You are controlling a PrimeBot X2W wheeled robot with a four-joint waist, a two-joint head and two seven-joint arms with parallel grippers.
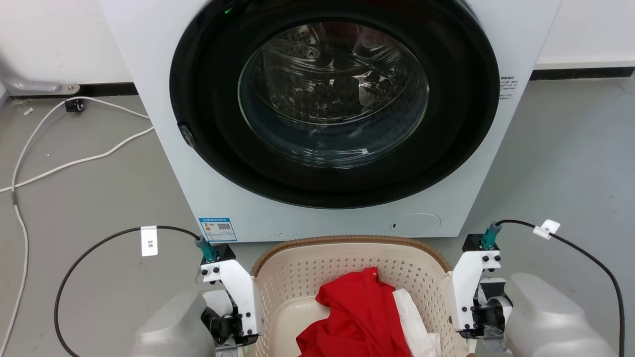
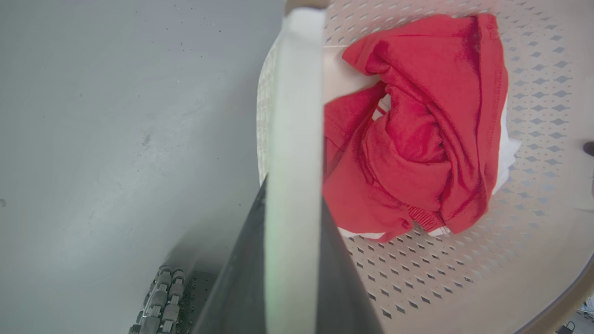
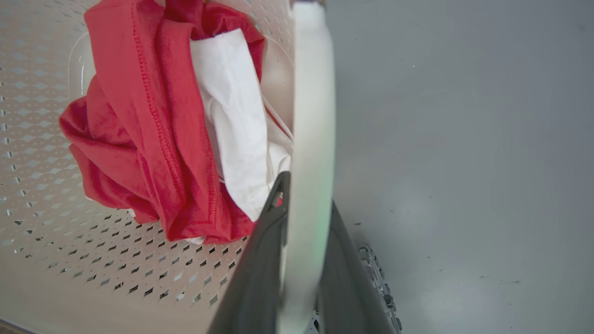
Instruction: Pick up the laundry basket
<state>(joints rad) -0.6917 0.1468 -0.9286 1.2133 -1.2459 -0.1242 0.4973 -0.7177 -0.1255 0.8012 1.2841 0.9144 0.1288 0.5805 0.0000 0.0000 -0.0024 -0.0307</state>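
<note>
The laundry basket (image 1: 308,277) sits at the bottom centre of the head view, just in front of the white washing machine (image 1: 163,163), whose round dark door (image 1: 332,94) is shut. The basket's brown rim (image 1: 347,240) is near the machine's lower edge, and the two pale wrists flank it, one against each side. Whether the basket rests on the grey floor (image 1: 89,208) or is off it, I cannot tell. In the left wrist view the left pincer (image 2: 294,195) is clamped on the basket's left handle (image 2: 297,93): the white band runs up between the two dark fingers (image 2: 241,287), which press against it from both sides. In the right wrist view the right pincer (image 3: 308,195) is clamped the same way on the right handle (image 3: 313,93), with a dark finger (image 3: 250,287) on either side of the band. Inside the basket a crumpled red garment (image 1: 357,312) lies on the smooth bottom, with a white cloth (image 1: 412,322) partly under it on the robot's right. A white cable (image 1: 74,161) trails across the floor to the left of the machine, and a black cable (image 1: 89,248) with a white tag loops from the left wrist; another black cable (image 1: 590,258) curves from the right wrist.
</note>
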